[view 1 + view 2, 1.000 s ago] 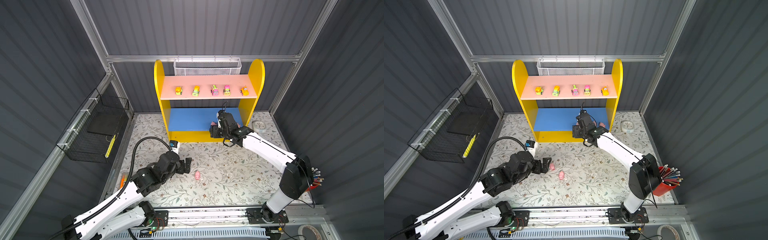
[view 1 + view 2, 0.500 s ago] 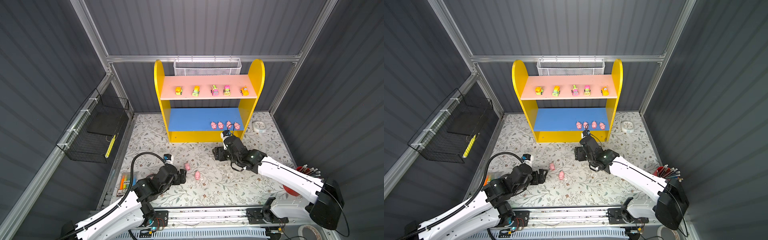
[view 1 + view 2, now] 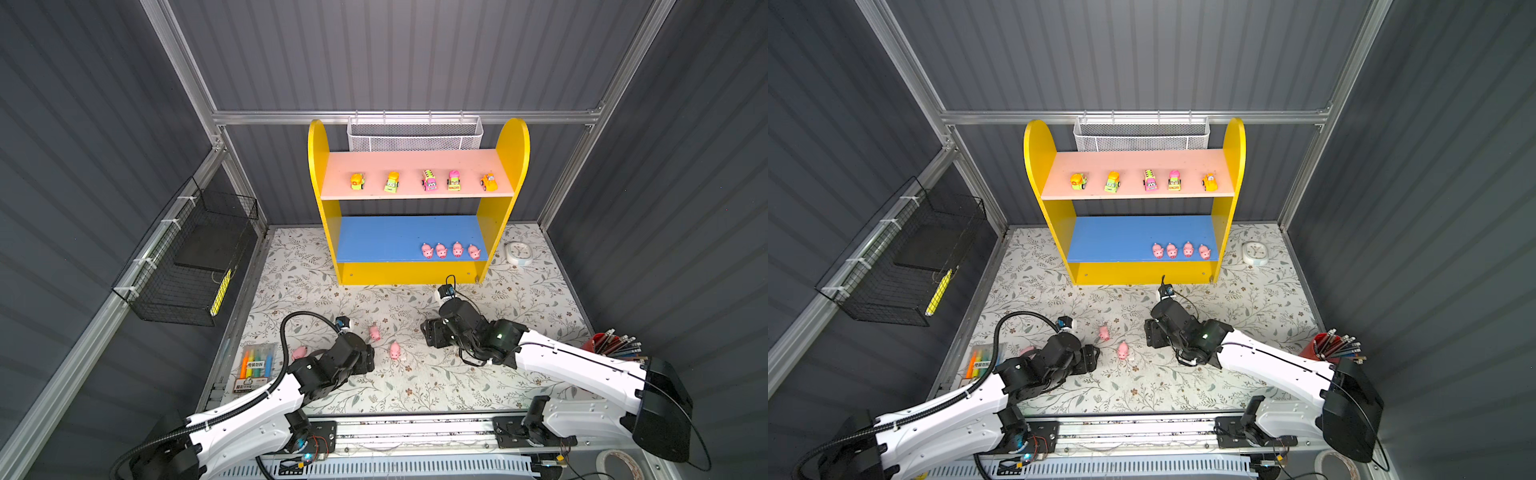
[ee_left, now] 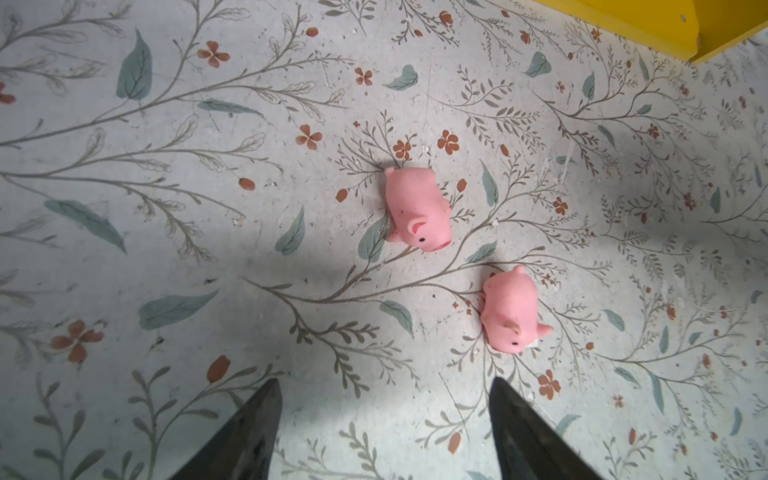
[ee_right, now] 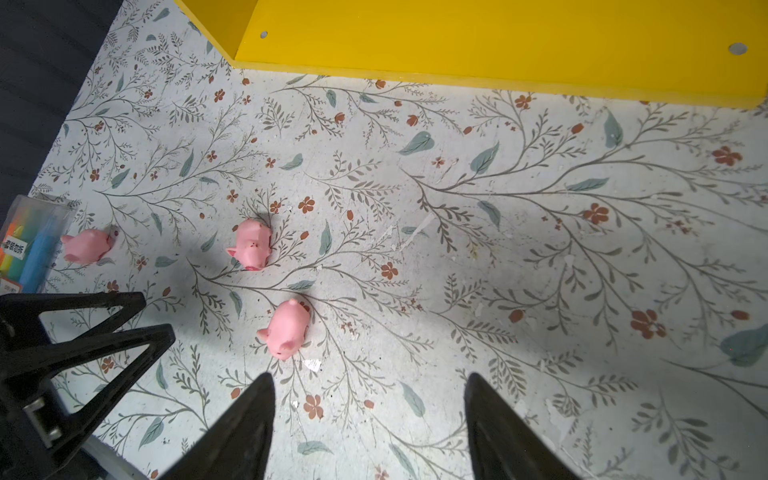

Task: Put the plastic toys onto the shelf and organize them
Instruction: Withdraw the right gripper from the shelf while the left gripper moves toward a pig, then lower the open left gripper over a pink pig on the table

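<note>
The shelf (image 3: 320,174) stands at the back, with several toy vehicles (image 3: 429,180) in a row on its pink upper board and several pink pigs (image 3: 441,250) at the right end of its blue lower board. Three more pigs lie on the floral mat: one (image 3: 375,332), one (image 3: 395,351) and one (image 3: 299,352) by the left arm. My left gripper (image 4: 384,415) is open and empty, just short of two pigs (image 4: 417,208) (image 4: 513,311). My right gripper (image 5: 370,415) is open and empty too, low over the mat, with a pig (image 5: 286,330) below it to the left.
A white clock (image 3: 518,253) lies right of the shelf. A white mesh basket (image 3: 415,133) hangs behind it and a black wire basket (image 3: 191,257) on the left wall. A highlighter pack (image 3: 255,365) lies front left, a red pencil cup (image 3: 598,345) front right.
My right gripper has drawn back from the lower board, where the row of pigs now shows, and come down over the mat. My left gripper has moved toward the front and its jaws have narrowed.
</note>
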Robot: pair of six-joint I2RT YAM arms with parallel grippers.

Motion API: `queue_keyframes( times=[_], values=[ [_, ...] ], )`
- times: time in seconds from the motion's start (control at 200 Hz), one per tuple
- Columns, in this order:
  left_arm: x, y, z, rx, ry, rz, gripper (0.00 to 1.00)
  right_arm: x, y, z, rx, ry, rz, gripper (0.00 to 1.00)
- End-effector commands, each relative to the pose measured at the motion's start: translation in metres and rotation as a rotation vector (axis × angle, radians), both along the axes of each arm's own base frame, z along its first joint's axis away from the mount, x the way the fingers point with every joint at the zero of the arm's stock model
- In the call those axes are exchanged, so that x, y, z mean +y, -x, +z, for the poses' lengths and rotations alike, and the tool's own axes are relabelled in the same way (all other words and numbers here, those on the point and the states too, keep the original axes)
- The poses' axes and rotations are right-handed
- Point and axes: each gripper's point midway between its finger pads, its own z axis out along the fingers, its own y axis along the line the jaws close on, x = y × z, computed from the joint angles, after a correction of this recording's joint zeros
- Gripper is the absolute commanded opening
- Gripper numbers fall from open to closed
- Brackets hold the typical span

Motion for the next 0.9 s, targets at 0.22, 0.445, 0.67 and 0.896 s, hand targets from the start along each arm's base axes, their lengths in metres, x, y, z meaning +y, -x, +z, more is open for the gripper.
queue_keyframes(
  times=[0.22, 0.445, 0.67, 0.896],
  values=[
    [-0.001, -0.035, -0.008, -0.021, -0.024, 0.082, 0.57, -0.017, -0.002, 0.008, -0.048, 0.021, -0.048, 0.72],
    [0.001, -0.055, -0.007, -0.022, -0.034, 0.094, 0.52, -0.026, -0.003, 0.009, -0.062, 0.035, -0.062, 0.72],
    [-0.016, -0.074, -0.012, -0.001, -0.051, 0.068, 0.48, -0.035, -0.007, 0.008, -0.057, 0.039, -0.078, 0.72],
    [-0.027, -0.081, -0.017, 0.022, -0.054, 0.047, 0.46, -0.043, -0.008, 0.014, -0.068, 0.013, -0.090, 0.72]
  ],
)
